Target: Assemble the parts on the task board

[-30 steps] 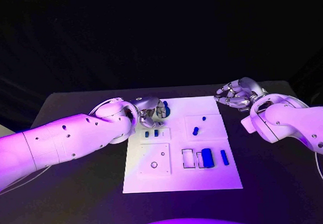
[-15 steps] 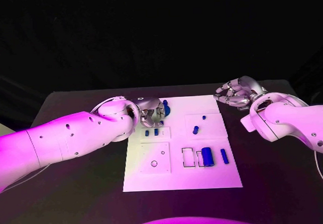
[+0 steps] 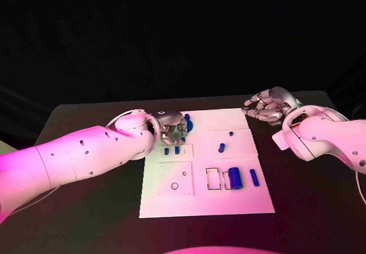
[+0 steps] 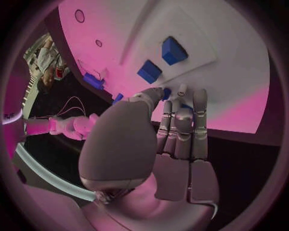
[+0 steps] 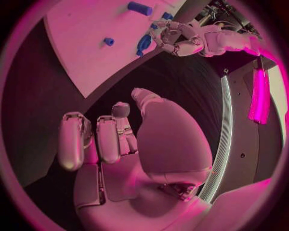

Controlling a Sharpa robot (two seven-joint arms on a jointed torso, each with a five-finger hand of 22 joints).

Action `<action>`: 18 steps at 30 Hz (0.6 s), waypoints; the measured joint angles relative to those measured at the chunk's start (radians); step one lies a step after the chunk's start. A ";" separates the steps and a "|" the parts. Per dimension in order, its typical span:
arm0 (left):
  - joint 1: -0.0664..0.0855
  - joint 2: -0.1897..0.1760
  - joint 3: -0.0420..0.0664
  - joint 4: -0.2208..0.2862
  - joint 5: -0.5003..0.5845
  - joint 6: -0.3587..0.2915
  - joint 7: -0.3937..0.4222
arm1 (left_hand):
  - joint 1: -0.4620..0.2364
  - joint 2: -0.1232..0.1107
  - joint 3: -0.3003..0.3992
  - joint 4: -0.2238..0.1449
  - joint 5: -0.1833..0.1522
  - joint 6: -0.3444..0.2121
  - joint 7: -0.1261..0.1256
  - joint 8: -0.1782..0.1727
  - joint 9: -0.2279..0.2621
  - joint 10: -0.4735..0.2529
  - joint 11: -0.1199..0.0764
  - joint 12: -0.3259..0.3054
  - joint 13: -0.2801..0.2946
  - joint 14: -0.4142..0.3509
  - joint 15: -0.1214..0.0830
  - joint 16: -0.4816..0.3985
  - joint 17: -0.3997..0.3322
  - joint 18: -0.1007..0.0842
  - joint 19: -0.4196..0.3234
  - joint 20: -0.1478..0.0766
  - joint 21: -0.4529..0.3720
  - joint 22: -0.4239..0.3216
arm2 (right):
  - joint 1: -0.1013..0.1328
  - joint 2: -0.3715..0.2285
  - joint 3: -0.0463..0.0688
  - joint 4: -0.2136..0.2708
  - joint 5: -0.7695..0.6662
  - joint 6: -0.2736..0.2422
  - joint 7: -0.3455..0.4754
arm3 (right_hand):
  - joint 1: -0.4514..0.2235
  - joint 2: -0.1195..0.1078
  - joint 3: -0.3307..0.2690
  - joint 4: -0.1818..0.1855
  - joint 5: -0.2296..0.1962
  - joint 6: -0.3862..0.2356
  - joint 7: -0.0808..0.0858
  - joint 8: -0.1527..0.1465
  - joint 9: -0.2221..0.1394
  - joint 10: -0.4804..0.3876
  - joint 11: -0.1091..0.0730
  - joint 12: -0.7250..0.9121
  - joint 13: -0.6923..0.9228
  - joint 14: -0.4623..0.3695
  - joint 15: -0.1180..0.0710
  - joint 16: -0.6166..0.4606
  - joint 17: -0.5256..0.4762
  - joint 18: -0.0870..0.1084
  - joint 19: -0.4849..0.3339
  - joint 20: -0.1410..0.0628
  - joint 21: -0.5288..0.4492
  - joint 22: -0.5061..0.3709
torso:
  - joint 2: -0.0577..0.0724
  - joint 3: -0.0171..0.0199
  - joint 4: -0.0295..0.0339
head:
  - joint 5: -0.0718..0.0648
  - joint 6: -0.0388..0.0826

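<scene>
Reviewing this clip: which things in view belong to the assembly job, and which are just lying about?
Job:
task board
blue parts
left robot hand, at the board's far end
right robot hand, beside the board

Lying about:
black table as support

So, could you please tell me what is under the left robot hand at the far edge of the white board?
A blue part shows beside the left robot hand, on the white board. The fingers cover most of it, so its shape and whether it is held cannot be seen.
</scene>
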 measured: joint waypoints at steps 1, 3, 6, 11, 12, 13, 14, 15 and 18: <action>0.000 0.002 0.000 -0.001 0.000 0.000 0.000 | 0.000 0.000 0.002 -0.002 0.000 0.000 0.000 -0.004 -0.001 0.002 0.002 0.000 -0.001 0.000 0.000 0.000 0.001 0.000 0.000 0.000 0.005 0.003 | 0.000 0.000 0.000 0.000 0.000 0.000 0.000 | 0.000 0.000 0.000 0.000 0.000 0.000 0.000 0.000 0.000 0.000 0.000 0.000 0.000 0.000 0.000 0.000 0.000 0.000 0.000 0.000 0.000 0.000 | 0.000 -0.0001 -0.0002 | 0.000 0.000; 0.000 0.004 0.000 -0.003 0.000 0.002 0.001 | 0.000 0.000 0.003 -0.003 0.000 0.000 0.000 -0.006 -0.002 0.004 0.004 0.000 -0.001 0.002 -0.002 0.000 0.002 0.000 0.000 0.000 0.005 0.006 | 0.000 0.000 0.000 0.001 0.000 0.000 0.000 | 0.000 0.000 0.000 0.000 0.000 0.000 0.000 0.000 0.000 0.000 0.000 0.000 0.000 0.000 0.000 0.000 0.000 0.000 0.000 0.000 0.000 0.000 | 0.000 0.0000 -0.0002 | -0.001 0.000; 0.000 0.007 -0.001 -0.005 0.001 0.005 0.002 | 0.000 0.000 0.008 -0.003 0.000 0.000 0.000 -0.006 -0.003 0.007 0.000 0.000 -0.003 0.003 -0.003 0.005 0.008 0.000 0.000 0.000 0.012 0.016 | 0.000 -0.001 0.000 0.001 0.000 0.000 0.000 | 0.000 0.000 0.000 0.000 0.000 0.000 0.000 0.000 0.000 0.000 0.000 0.000 0.000 0.000 0.000 0.000 0.000 0.000 0.000 0.000 0.000 0.000 | 0.000 0.0006 -0.0002 | -0.002 -0.002; 0.000 0.010 -0.002 -0.008 0.003 0.013 0.003 | 0.000 0.000 0.012 -0.007 -0.004 0.008 0.000 -0.010 -0.007 0.014 0.000 0.000 -0.006 0.011 -0.003 0.016 0.018 0.000 0.000 0.000 0.027 0.029 | 0.000 -0.001 0.000 0.002 0.000 0.000 0.000 | 0.000 0.000 0.000 0.000 0.000 0.000 0.000 0.000 0.000 0.000 0.000 0.000 0.000 0.000 0.000 0.000 0.000 0.000 0.000 0.000 0.000 0.000 | 0.000 0.0007 0.0001 | -0.002 -0.004; 0.000 0.010 -0.002 -0.008 0.003 0.015 0.003 | 0.000 0.000 0.017 -0.008 -0.004 0.011 -0.004 -0.010 -0.008 0.014 0.000 0.000 -0.006 0.014 -0.007 0.016 0.019 0.000 0.000 0.000 0.029 0.032 | 0.000 -0.001 0.000 0.002 0.000 0.001 0.000 | 0.000 0.000 0.000 0.000 0.000 0.000 0.000 0.000 0.000 0.000 0.000 0.000 0.000 0.000 0.000 0.000 0.000 0.000 0.000 0.000 0.000 0.000 | 0.000 0.0009 0.0001 | -0.002 -0.004; 0.000 0.011 -0.002 -0.009 0.003 0.017 0.003 | 0.002 0.002 0.020 -0.009 -0.004 0.015 -0.003 -0.010 -0.009 0.015 0.000 0.002 -0.007 0.014 -0.007 0.018 0.020 0.000 0.000 0.000 0.031 0.035 | 0.000 -0.001 0.000 0.002 0.000 0.001 0.000 | 0.000 0.000 0.000 0.000 0.000 0.000 0.000 0.000 0.000 0.000 0.000 0.000 0.000 0.000 0.000 0.000 0.000 0.000 0.000 0.000 0.000 0.000 | 0.000 0.0010 0.0002 | -0.002 -0.004; 0.000 0.011 -0.002 -0.009 0.004 0.020 0.003 | 0.006 0.006 0.025 -0.014 -0.004 0.019 0.000 -0.012 -0.010 0.024 -0.005 0.004 -0.009 0.020 -0.009 0.025 0.024 0.000 0.004 -0.003 0.039 0.042 | 0.000 -0.001 0.000 0.002 0.000 0.001 0.000 | 0.000 0.000 0.000 0.000 0.000 0.000 0.000 0.000 0.000 0.000 0.000 0.000 0.000 0.000 0.000 0.000 0.000 0.000 0.000 0.000 0.000 0.000 | 0.000 0.0010 0.0002 | -0.001 -0.004; 0.001 0.011 -0.003 -0.009 0.004 0.022 0.003 | 0.006 0.006 0.029 -0.018 -0.004 0.025 -0.002 -0.014 -0.011 0.033 -0.007 0.004 -0.010 0.028 -0.009 0.030 0.033 0.000 0.009 -0.004 0.047 0.050 | 0.000 -0.001 0.000 0.002 0.000 0.001 0.000 | 0.000 0.000 0.002 0.002 0.000 0.000 0.000 0.000 -0.001 0.000 0.000 0.000 0.000 0.000 0.000 -0.004 0.000 0.000 0.000 0.000 0.000 0.000 | 0.000 0.0010 0.0002 | -0.001 -0.004; 0.001 0.011 -0.003 -0.011 0.005 0.030 0.003 | 0.006 0.006 0.041 -0.024 -0.009 0.045 -0.002 -0.014 -0.013 0.050 -0.011 0.004 -0.013 0.036 -0.014 0.040 0.046 0.000 0.015 -0.004 0.063 0.067 | 0.000 -0.001 0.000 0.002 0.000 0.001 0.000 | 0.000 0.000 0.003 0.003 0.000 0.000 0.000 0.000 -0.001 0.000 0.000 0.000 0.000 0.000 0.000 -0.004 0.000 0.000 0.000 0.000 0.000 0.000 | -0.001 0.0009 0.0002 | 0.000 -0.005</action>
